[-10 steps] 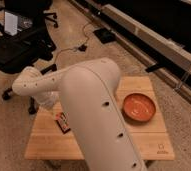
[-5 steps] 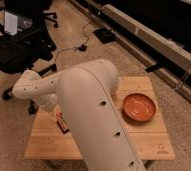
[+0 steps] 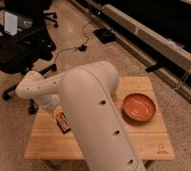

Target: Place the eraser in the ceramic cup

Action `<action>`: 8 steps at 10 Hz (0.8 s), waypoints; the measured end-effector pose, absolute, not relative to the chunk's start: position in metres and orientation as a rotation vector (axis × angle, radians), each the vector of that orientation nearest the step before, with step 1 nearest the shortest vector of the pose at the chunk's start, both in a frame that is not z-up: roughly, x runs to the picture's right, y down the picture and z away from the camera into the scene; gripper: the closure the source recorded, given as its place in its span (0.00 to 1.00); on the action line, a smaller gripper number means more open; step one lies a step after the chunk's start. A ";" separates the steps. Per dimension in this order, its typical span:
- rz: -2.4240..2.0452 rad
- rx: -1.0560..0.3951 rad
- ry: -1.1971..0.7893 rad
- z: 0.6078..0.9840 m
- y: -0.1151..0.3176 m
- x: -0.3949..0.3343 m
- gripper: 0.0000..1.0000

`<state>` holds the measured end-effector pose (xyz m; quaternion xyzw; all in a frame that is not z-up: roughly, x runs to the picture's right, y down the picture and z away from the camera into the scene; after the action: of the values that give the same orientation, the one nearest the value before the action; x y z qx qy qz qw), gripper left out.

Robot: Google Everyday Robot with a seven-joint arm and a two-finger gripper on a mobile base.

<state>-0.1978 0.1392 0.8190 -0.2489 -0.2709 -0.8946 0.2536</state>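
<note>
There was the orange bowl (image 3: 139, 107), sitting on the pale wooden table (image 3: 151, 144) towards its right end. Left of the bowl, the robot's big white arm (image 3: 96, 117) stretched across the table from the near edge and covered the whole middle of it. The arm bent at an elbow far to the bowl's left, out past the table's edge, and from there a slimmer link angled down towards the tabletop. The gripper (image 3: 53, 107) sat at the end of that link, well left of the bowl and low over the wood, tucked against the thick arm. Whether the gripper stood wide or narrow I could not tell, since the arm hid that part. Just beneath it, also left of the bowl, a small dark oblong with a reddish edge lay flat on the table. That was probably the eraser (image 3: 63, 122), though the view was poor there. It lay well apart from the bowl, just beside the arm's flank. Behind the bowl and off to its left, a black office chair (image 3: 19, 50) stood on the speckled floor. Farther behind the bowl lay a dark box (image 3: 106, 35) with a cable.
</note>
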 end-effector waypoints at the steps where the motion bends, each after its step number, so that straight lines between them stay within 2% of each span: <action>1: -2.430 -0.670 -0.752 0.823 0.144 -0.200 0.32; 8: -2.402 -0.639 -0.812 0.848 0.168 -0.198 0.32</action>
<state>-0.1981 0.1683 0.8485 -0.2358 -0.2998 -0.8869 0.2606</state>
